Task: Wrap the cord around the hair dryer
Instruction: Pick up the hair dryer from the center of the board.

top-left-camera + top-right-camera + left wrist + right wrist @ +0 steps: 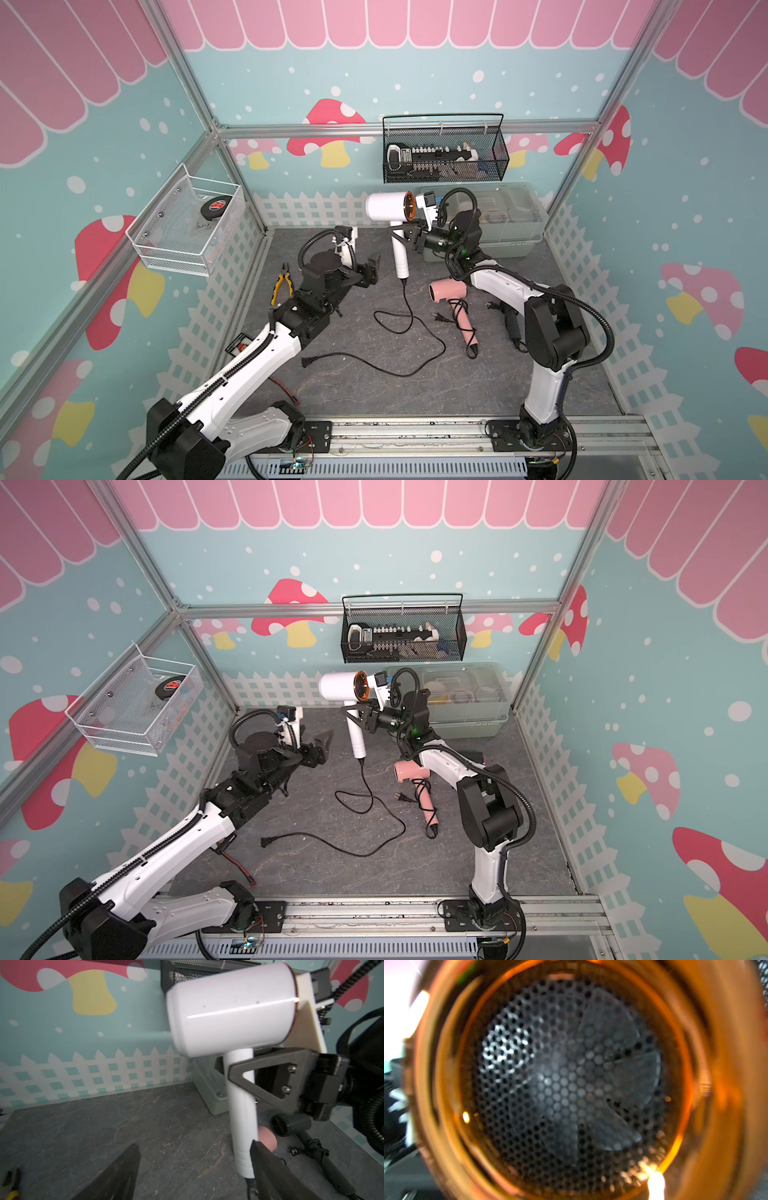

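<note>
The white hair dryer [386, 205] with an orange-ringed end is upright above the table in both top views. My right gripper [400, 237] is shut on its handle [243, 1122] just under the barrel. The black cord [444, 345] hangs from the handle's foot and lies loose on the table in a loop, ending at its plug [306, 361]. My left gripper [373, 270] stands open to the left of the handle's lower end, apart from it, holding nothing. The right wrist view shows only the dryer's mesh end [566, 1076]. In the left wrist view the handle's lower end shows between my left gripper's open fingers.
A pink hair dryer [453, 303] with its cord wound on it lies right of the loose cord. A black dryer [511, 326] lies under my right arm. Yellow pliers [280, 286] lie at the left. A clear bin [498, 220] and a black mesh basket [444, 153] are behind.
</note>
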`<action>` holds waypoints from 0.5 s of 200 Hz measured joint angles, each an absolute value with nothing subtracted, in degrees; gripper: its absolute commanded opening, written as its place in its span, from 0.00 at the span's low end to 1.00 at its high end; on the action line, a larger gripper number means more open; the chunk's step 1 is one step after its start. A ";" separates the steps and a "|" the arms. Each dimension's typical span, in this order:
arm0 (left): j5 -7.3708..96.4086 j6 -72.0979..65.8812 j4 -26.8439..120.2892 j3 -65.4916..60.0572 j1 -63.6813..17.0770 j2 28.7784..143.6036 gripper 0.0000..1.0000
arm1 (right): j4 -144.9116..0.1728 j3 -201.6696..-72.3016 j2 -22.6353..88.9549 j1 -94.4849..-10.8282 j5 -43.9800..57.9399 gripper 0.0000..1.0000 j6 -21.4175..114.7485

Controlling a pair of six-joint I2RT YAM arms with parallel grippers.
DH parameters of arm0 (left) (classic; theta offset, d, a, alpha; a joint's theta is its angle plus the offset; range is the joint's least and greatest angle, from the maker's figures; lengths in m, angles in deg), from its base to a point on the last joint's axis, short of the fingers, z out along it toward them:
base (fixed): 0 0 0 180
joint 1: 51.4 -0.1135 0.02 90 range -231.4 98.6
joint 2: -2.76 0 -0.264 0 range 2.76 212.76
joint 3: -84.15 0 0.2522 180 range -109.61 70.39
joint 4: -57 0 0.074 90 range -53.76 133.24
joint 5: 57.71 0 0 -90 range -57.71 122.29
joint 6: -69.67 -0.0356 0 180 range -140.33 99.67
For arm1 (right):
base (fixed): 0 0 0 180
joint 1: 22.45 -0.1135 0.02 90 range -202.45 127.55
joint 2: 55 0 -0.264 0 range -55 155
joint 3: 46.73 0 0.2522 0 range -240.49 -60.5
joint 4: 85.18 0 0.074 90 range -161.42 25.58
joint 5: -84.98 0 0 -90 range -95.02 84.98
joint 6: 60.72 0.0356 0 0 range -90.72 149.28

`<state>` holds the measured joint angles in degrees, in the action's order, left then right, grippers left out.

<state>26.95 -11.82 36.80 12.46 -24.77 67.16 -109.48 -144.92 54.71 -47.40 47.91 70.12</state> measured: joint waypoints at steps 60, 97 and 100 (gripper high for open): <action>52.61 -19.07 18.79 1.22 -40.26 68.47 0.89 | -76.65 -150.51 55.23 -46.18 61.33 0.17 46.17; 63.75 -25.93 10.25 -3.59 -40.29 72.32 0.89 | -57.18 -151.04 55.08 -46.20 64.93 0.17 31.06; 64.39 -26.33 9.77 -3.67 -40.29 72.63 0.89 | -55.26 -151.23 55.08 -46.20 65.04 0.17 29.44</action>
